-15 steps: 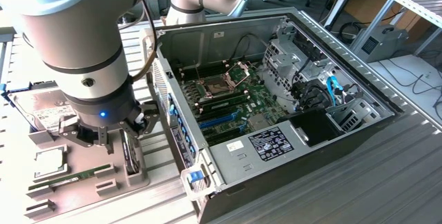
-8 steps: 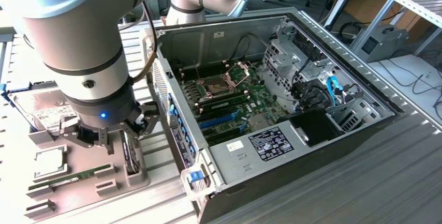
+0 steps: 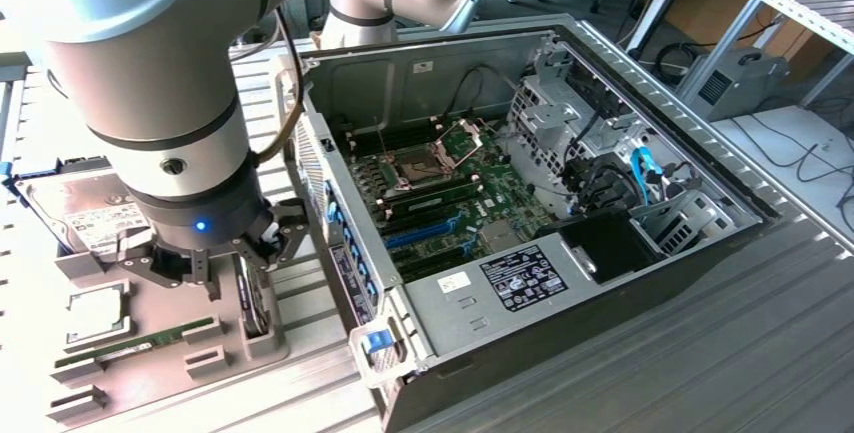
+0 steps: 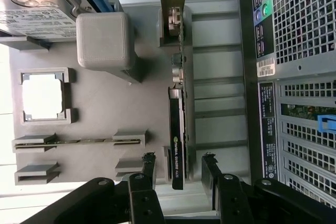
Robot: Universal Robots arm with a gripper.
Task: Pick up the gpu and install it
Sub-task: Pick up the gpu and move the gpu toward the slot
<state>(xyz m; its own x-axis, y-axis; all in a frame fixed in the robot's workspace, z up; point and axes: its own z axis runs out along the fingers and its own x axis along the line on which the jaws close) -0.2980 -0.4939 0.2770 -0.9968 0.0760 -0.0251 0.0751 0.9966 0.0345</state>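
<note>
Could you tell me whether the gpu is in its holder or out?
In: the gpu stands on edge in the grey holder, the open gripper flanking it.

The gpu [image 4: 177, 145] has white lettering on its black edge: the NVIDIA mark and "QUADRO", with a model number too small to read. Print on the hard drive [image 4: 37, 17] label and the case [image 4: 265, 66] stickers is illegible.

Bright, even light throughout, soft shadows, and a pale sheen on the ribbed table [image 4: 220, 124].
</note>
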